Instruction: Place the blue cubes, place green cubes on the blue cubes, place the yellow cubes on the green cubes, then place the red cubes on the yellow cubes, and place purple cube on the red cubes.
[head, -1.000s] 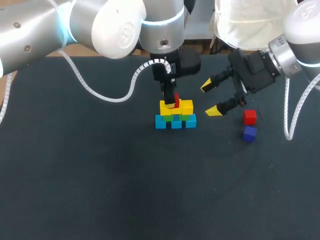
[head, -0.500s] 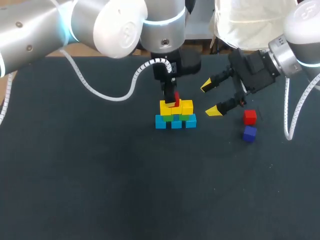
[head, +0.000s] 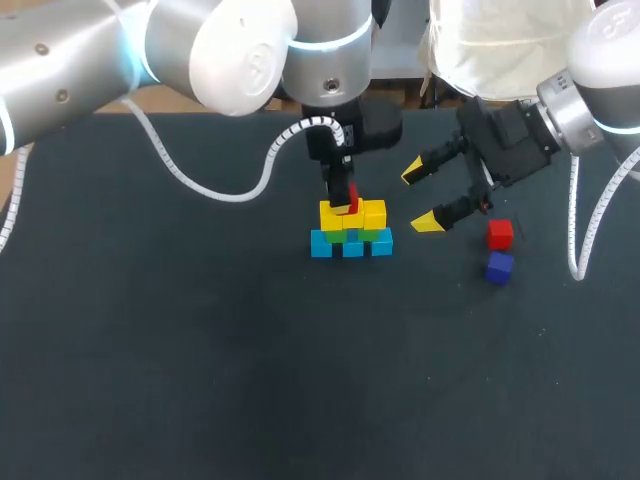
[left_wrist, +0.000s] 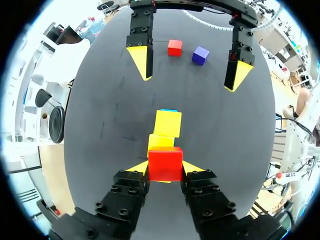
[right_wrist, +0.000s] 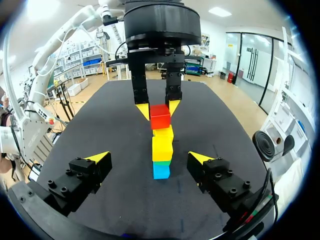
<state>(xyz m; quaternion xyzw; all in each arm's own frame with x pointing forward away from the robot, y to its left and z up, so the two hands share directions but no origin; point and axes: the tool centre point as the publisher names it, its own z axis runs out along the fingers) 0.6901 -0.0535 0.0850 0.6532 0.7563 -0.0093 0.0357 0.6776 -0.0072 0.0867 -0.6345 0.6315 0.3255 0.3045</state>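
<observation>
While the left end effector is clamped on a red cube atop the yellow cubes, I'd call this the red layer. Next up is a gentle release. Meanwhile the right end effector hangs wide open and empty near the spare red cube and purple cube on the worktop.

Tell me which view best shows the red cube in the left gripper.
The left wrist view: the held red cube sits close between the fingers of the left gripper, both tips on its sides. The right wrist view shows it smaller, above the yellow cubes. In the head view the gripper hides most of it.
</observation>
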